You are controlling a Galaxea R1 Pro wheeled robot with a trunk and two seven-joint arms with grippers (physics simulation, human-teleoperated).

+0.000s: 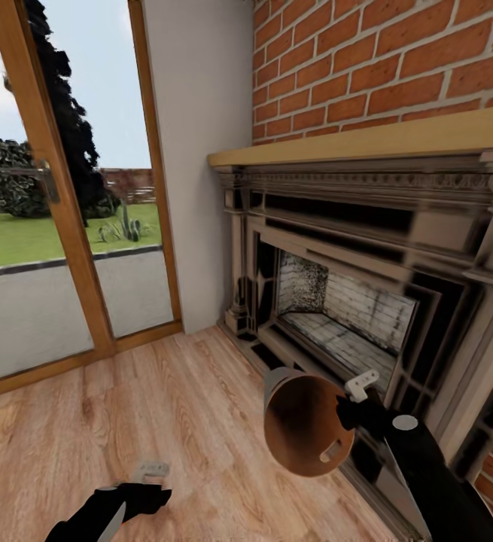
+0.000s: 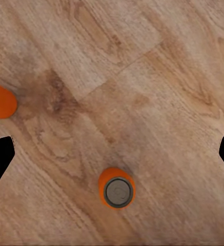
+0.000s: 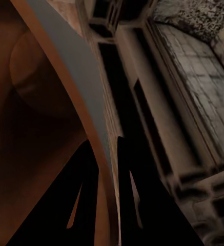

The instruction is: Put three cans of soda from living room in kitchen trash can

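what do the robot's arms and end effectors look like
Both arms are glossy black. The right arm has a round light-grey disc near its wrist and ends in a black end effector. The left end effector has black fingers with a small pale grey piece near the tips. In both wrist views the fingers look black. No cables visible.

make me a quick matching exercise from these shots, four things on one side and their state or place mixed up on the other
Things:
1. trash can
2. left gripper
3. orange soda can
4. fireplace mantel

States or places:
A. standing upright on the plank floor
B. light wood shelf against the red brick wall
C. held tilted by its rim, brown inside facing the head camera
D. open, empty, low over the floor

Pairs: 1-C, 2-D, 3-A, 4-B
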